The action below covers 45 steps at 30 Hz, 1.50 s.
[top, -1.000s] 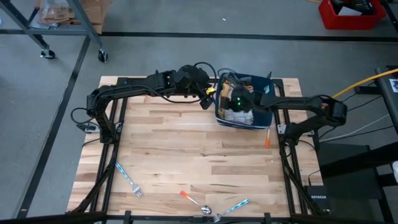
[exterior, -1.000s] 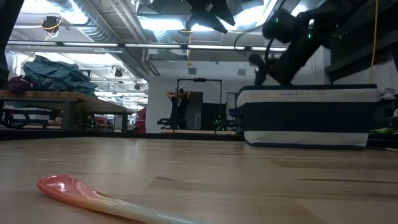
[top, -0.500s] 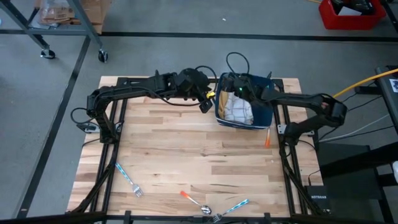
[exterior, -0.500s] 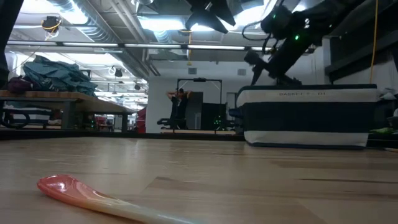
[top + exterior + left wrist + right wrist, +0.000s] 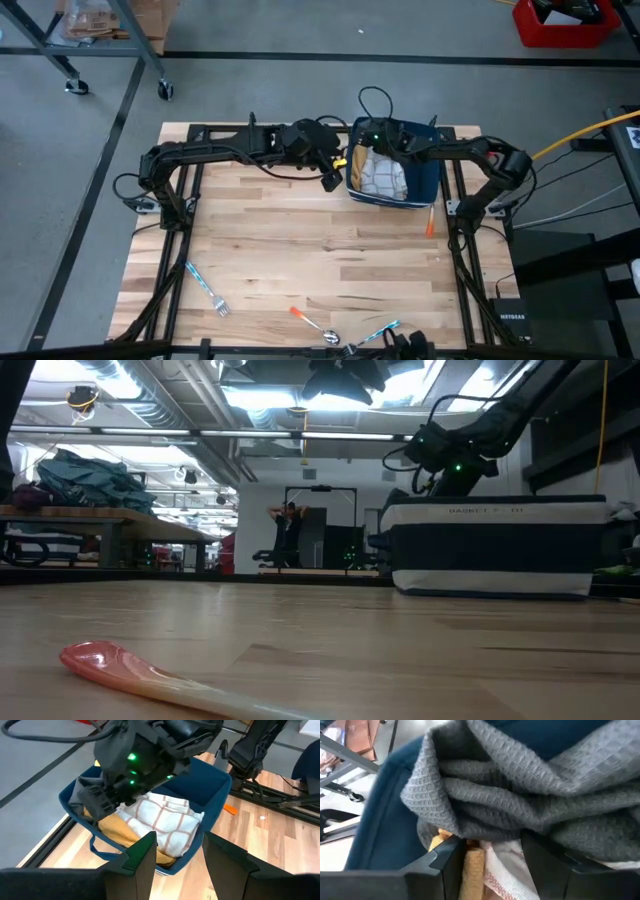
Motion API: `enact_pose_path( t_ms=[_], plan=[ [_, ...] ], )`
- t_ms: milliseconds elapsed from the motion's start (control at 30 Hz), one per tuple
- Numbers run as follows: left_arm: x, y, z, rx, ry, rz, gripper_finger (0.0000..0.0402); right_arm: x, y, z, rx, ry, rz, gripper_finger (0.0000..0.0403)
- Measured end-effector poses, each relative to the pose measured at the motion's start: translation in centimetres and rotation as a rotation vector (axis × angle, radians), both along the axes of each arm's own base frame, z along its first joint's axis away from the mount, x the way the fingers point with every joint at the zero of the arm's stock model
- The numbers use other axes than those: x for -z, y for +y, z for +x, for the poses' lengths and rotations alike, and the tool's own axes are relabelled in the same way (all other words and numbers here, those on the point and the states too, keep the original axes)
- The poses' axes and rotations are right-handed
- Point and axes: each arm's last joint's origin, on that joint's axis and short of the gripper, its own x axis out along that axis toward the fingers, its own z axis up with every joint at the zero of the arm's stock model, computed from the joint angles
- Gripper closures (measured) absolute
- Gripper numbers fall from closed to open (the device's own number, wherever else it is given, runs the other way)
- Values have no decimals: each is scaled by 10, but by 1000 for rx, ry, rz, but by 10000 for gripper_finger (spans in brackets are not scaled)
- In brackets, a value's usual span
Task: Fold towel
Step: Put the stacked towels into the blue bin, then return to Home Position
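grey waffle-weave towel (image 5: 520, 785): soft, limp; judged best pinched at a bunched fold | right tool (image 5: 492, 855): fingers apart above it; left tool (image 5: 177, 851): fingers apart, beside blue bin (image 5: 210, 785)

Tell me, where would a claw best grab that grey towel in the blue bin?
Probably the bunched fold of the grey towel draped at the blue bin edge, coming from above. The folds stand proud there, and the right claw sits open just beside them.
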Motion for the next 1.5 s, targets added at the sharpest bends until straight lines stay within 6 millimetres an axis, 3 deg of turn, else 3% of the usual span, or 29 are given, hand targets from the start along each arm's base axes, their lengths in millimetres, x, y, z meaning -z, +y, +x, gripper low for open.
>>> enact_pose_path(
  t_ms=[133,233,333,667,833,1000,1100,1267,1500],
  plan=[
    [0,-4,1,14,2,4,249,-1,1,0,-9,-6,5,208],
    [0,-7,1,31,13,21,249,-14,4,-1,-60,-66,22,208],
    [1,-7,1,30,13,18,249,-41,8,-1,-143,-178,23,208],
    [0,-8,1,39,8,29,249,-158,29,-17,-421,-559,-105,208],
    [0,-6,1,72,29,89,249,-189,34,-25,-437,-626,-173,208],
    [-3,-3,-4,107,65,157,249,-206,35,-26,-414,-686,-179,208],
    [-14,-7,-21,107,88,145,249,-218,37,-27,-460,-736,-149,208],
    [-39,-16,-71,104,154,109,249,-247,48,-39,-604,-724,-59,208],
    [-59,-34,-146,86,271,19,249,-278,81,-79,-781,-512,28,208]
  ],
)
